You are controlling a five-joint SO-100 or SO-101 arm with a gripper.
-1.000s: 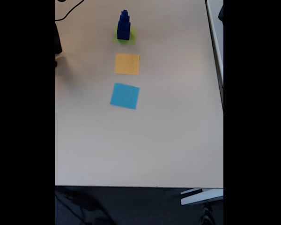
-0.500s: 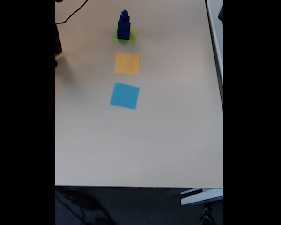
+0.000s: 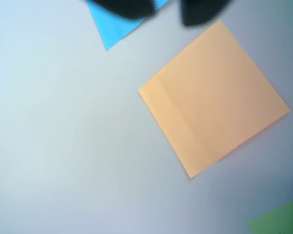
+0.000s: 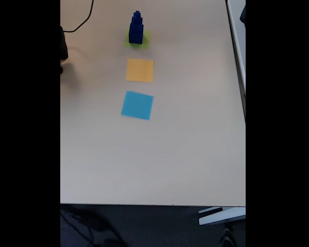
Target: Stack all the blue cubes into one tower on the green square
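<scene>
In the fixed view the blue cubes (image 4: 136,28) stand as one tower, largest at the bottom and smallest on top, on the green square (image 4: 139,41) at the far end of the table. The wrist view catches a corner of the green square (image 3: 281,222) at the bottom right. My gripper (image 3: 167,14) shows there as two blurred dark fingers (image 3: 122,7) at the top edge. They stand slightly apart with nothing between them, hovering over the paper squares and away from the tower.
An orange square (image 4: 139,70) (image 3: 215,97) and a light-blue square (image 4: 137,105) (image 3: 115,27) lie in a row in front of the green one. A black cable (image 4: 78,23) and a dark object (image 4: 63,49) sit at the table's far left. The near table edge (image 4: 152,205) runs across.
The black cable at the top left has shifted and bent more. The tower and the three squares have not moved.
</scene>
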